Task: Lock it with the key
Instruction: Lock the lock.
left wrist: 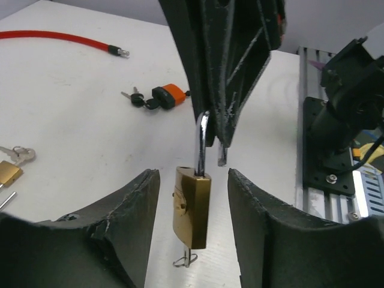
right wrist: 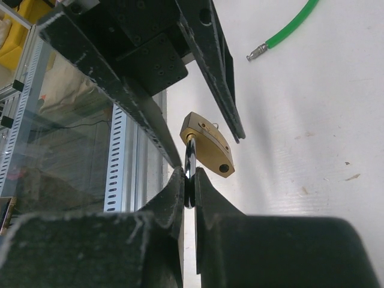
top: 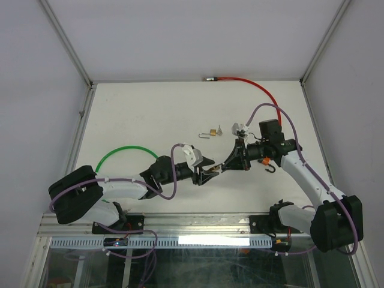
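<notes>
brass padlock [left wrist: 192, 207]: off the table [top: 150, 114], held sideways between the two grippers, just to the 6 o'clock side of the table's middle.
key [left wrist: 185, 259]: a thin metal loop sticks out of the body's end opposite the shackle at 6 o'clock; too small to tell more.
right gripper [right wrist: 191, 177]: clamped tight on the shackle [left wrist: 202, 141], with the steel bar pinched between its fingers.
left gripper [left wrist: 193, 177]: jaws apart, one finger at 9 o'clock of the body and one at 3 o'clock. A strip of table shows on each side, and neither finger touches the brass.
top view alone: shows both arms whole. The left arm [top: 120, 189] runs from the 7 o'clock corner toward 3 o'clock. The right arm [top: 306, 174] rises from the 5 o'clock corner, bends, and points back toward 8 o'clock. The grippers meet tip to tip, and the lock between them is too small to make out.
left wrist view alone: shows the gaps beside the body, and the shackle's short leg hanging free outside it.
right wrist view alone: shows the pinch on the shackle close up, with the green cable [right wrist: 288, 27] at 1 o'clock.
elsewhere: the second padlock [top: 211, 132] lies with its keys at 12 o'clock of the grippers. The orange lock [left wrist: 167, 96] lies on the table, and the red cable [top: 240, 80] runs along the 12 o'clock edge.
</notes>
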Controlling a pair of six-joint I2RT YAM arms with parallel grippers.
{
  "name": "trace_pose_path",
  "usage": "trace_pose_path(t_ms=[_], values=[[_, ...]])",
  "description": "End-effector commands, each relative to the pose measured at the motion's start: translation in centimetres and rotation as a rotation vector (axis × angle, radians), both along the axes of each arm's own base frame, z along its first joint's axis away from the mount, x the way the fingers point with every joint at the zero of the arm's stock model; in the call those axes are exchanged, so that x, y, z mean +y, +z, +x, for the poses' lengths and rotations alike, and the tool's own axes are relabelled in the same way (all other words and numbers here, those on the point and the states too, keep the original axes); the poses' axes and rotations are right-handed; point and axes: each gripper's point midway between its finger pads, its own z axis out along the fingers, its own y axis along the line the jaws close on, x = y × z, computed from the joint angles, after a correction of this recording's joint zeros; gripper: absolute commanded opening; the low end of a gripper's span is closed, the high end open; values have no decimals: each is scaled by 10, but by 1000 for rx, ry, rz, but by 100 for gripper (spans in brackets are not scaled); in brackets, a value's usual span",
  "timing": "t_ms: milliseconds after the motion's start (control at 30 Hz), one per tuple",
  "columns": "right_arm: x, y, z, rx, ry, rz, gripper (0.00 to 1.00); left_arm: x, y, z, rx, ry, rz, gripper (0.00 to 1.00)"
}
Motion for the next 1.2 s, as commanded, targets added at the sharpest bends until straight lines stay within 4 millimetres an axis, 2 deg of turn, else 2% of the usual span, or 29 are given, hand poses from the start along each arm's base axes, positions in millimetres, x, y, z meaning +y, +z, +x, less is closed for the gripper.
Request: trace_pose_path(t_ms=[0, 67, 300, 367, 467, 567, 600, 867, 1167], values=[[1, 15, -3, -83, 26, 50, 0, -7, 2, 13, -15, 53, 35, 47], [1, 15, -2, -89, 25, 49, 0, -8, 0, 13, -11, 51, 49, 45], [0, 13, -3, -95, 23, 43, 0, -9, -6, 12, -3, 38, 83, 45], [0, 13, -3, -98, 24, 41, 0, -10, -4, 10, -4, 25, 80, 42], [0, 11, -2, -97, 20, 35, 0, -13, -3, 7, -2, 0, 81, 21], [-1, 10, -2, -104, 19, 27, 0, -16, -4, 3, -4, -30, 88, 3], [-1, 9, -2, -108, 19, 24, 0, -16, -5, 1, -6, -39, 92, 0], [-8, -2, -5, -190, 35, -21, 0, -15, -21, -17, -20, -150, 163, 0], [-12, -17, -11, -298, 73, -40, 27, -13, -30, -25, -36, -203, 192, 0]])
